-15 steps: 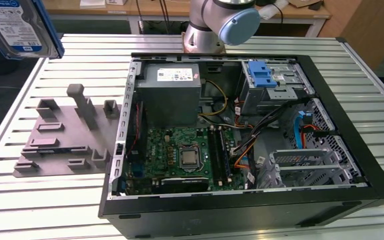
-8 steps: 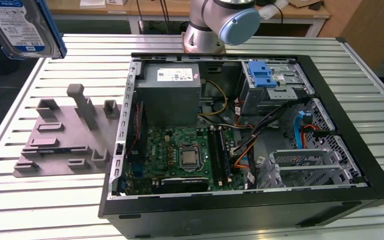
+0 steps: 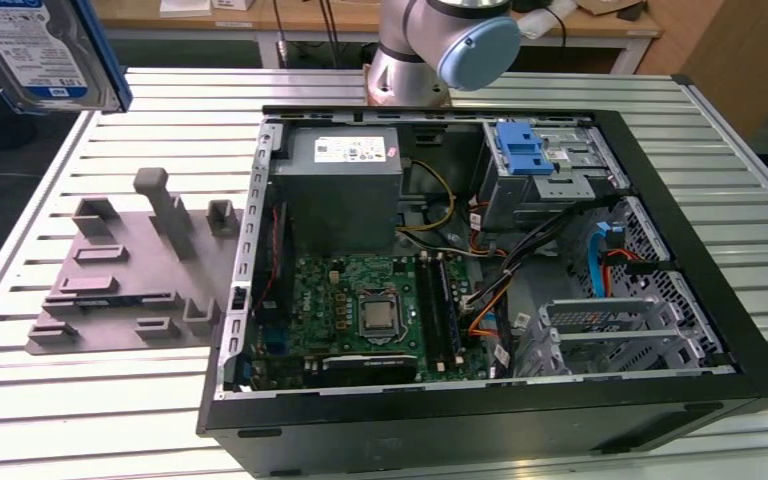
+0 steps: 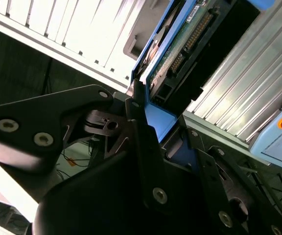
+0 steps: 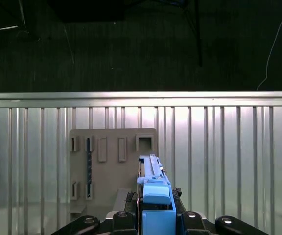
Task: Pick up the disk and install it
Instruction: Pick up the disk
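The disk [image 3: 31, 50], silver with a white-and-blue label and a blue bracket, hangs high in the air at the exterior view's upper left, above the table's corner. In the first wrist view the disk [image 5: 152, 191] stands edge-on between my black fingers [image 5: 123, 215], over the grey holder plate [image 5: 111, 161]. In the second wrist view my gripper [image 4: 163, 132] is shut on the blue bracket end of the disk [image 4: 180, 44], whose connector edge faces the camera.
An open computer case [image 3: 704, 300] lies on the slatted metal table [image 3: 37, 400]. Inside it are a grey power-supply box [image 3: 344, 190], a motherboard [image 3: 371, 310] and a drive cage with a blue latch [image 3: 544, 165]. The grey holder plate [image 3: 131, 270] sits beside the case. The arm's base [image 3: 424, 50] stands behind the case.
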Motion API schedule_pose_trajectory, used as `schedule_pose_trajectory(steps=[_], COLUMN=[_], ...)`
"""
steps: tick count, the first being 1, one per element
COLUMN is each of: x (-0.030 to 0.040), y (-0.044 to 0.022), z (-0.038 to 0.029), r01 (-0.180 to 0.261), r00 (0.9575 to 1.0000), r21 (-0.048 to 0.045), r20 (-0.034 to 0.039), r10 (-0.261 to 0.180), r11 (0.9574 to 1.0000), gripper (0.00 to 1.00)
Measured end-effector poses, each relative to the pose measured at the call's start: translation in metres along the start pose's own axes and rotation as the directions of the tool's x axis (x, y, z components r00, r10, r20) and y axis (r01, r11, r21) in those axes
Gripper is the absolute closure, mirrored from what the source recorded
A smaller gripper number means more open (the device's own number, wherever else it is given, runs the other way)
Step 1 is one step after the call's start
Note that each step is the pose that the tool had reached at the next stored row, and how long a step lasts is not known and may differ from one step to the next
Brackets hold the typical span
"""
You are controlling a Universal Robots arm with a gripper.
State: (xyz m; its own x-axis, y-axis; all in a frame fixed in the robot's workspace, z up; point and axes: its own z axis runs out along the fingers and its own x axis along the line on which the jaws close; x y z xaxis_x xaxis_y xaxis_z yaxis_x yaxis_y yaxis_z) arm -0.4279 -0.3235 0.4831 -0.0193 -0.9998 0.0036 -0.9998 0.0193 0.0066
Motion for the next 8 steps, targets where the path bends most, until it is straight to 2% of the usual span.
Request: schedule_pose_trajectory(steps=[8], x=[0.0], y=[-0.0005], z=[-0.0007], r01=[0.0], r00=[1.0], r21=[-0.0001], r20=[0.0], r10=[0.0], r11=[1.0], gripper=[0.64])
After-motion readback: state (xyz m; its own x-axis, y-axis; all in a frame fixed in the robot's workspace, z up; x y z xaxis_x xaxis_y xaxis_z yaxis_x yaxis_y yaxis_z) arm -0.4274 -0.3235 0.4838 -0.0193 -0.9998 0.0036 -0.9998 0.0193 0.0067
